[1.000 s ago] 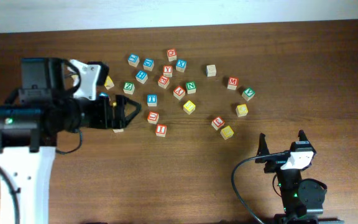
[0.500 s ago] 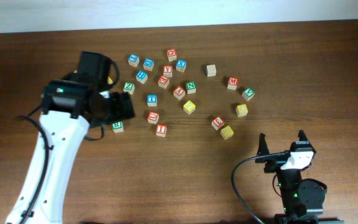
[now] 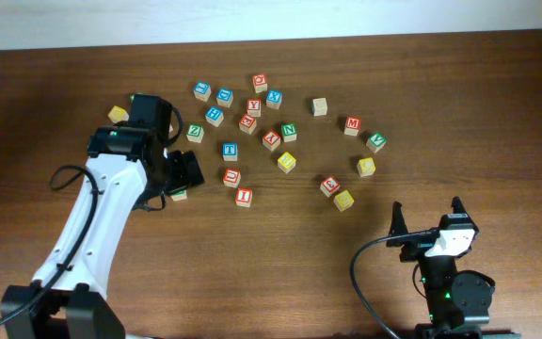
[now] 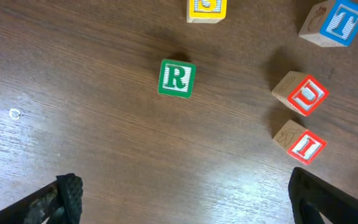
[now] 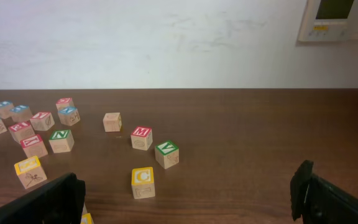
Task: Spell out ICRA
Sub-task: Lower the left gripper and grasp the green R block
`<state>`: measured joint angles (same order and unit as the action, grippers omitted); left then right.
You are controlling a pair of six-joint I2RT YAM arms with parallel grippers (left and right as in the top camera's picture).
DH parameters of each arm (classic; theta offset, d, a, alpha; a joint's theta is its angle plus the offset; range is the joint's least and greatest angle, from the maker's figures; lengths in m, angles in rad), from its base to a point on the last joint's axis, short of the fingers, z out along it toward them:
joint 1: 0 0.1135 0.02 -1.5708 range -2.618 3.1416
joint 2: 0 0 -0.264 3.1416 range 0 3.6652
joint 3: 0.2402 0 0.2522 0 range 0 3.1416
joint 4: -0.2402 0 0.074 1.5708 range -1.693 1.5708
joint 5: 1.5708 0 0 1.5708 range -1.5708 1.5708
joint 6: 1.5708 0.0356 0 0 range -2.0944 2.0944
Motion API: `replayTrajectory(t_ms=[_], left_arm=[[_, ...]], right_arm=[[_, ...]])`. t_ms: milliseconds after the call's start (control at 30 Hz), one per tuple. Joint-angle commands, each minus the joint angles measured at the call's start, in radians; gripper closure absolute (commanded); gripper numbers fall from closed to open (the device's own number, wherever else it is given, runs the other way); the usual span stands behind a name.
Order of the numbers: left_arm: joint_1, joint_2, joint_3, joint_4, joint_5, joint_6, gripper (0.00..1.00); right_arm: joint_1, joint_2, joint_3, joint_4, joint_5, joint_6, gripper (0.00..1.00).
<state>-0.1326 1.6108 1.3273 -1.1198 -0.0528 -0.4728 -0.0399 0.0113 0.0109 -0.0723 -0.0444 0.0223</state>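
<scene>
my left gripper (image 4: 183,182) hangs over the left half of the tabletop (image 3: 497,85), fingers (image 4: 66,198) spread wide with nothing between them. the green r block (image 4: 177,78) lies flat on the wood just ahead of the gap, letter up, touching neither finger. from overhead it only peeks out at the edge of my left gripper (image 3: 183,172), about midway between the far and near edges.

to the right of it sits the red i block (image 4: 303,146), with a red u block (image 4: 304,96) just beside it on the far side. a blue t block (image 4: 340,22) lies farther toward the far edge. overhead, the red i block (image 3: 244,197) is among the nearest to the near edge of the whole scatter.

my right gripper (image 3: 426,211) stands near the near right corner, well apart from every block. its fingers (image 5: 64,198) are also spread wide and hold nothing. in front of it the yellow c block (image 5: 143,180) rests upright on the right half of the tabletop. a green v block (image 5: 166,154) and a red m block (image 5: 142,137) lie beyond it toward the far edge. overhead, the yellow c block (image 3: 366,167) sits at the right end of the scatter.

several red blocks lie near the far edge, but i cannot tell which one carries the a.
</scene>
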Motion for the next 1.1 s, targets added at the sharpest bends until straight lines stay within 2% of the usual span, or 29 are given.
replayTrajectory(t_ms=[0, 67, 133, 233, 300, 400, 533, 700, 767, 867, 933, 1067], left_arm=[[-0.004, 0.064, -0.006, 0.011, 0.004, -0.005, 0.05], [-0.004, 0.125, -0.007, 0.025, 0.005, -0.005, 0.07], [-0.004, 0.179, -0.007, 0.029, 0.005, -0.005, 0.23], [-0.004, 0.219, -0.007, 0.070, 0.005, 0.006, 0.26], [-0.004, 0.242, -0.008, 0.103, 0.005, 0.094, 0.24], [-0.002, 0.291, -0.008, 0.147, 0.005, 0.120, 0.32], [-0.002, 0.349, -0.009, 0.219, -0.009, 0.130, 0.33], [-0.002, 0.371, -0.009, 0.221, -0.057, 0.131, 0.33], [-0.002, 0.371, -0.009, 0.225, -0.057, 0.131, 0.41], [-0.002, 0.371, -0.009, 0.226, -0.057, 0.131, 0.47], [-0.002, 0.371, -0.009, 0.226, -0.057, 0.140, 0.44], [-0.002, 0.371, -0.009, 0.228, -0.045, 0.154, 0.45]], right_arm=[[-0.006, -0.006, -0.005, -0.005, 0.004, 0.004, 0.02], [-0.006, -0.006, -0.005, -0.006, 0.004, 0.004, 0.02], [-0.006, -0.006, -0.005, -0.006, 0.004, 0.004, 0.02], [-0.006, -0.006, -0.005, -0.005, 0.004, 0.004, 0.02], [-0.006, -0.006, -0.005, -0.006, 0.005, 0.004, 0.01], [-0.006, -0.005, -0.005, -0.006, 0.004, 0.004, 0.02], [-0.006, -0.005, -0.005, -0.006, 0.004, 0.004, 0.02], [-0.006, -0.005, -0.005, -0.006, 0.004, 0.004, 0.02], [-0.006, -0.005, -0.005, -0.006, 0.004, 0.004, 0.02], [-0.006, -0.005, -0.005, -0.005, 0.004, 0.004, 0.02], [-0.006, -0.004, -0.005, -0.005, 0.004, 0.004, 0.02], [-0.006, -0.004, -0.005, -0.005, 0.004, 0.004, 0.02]])
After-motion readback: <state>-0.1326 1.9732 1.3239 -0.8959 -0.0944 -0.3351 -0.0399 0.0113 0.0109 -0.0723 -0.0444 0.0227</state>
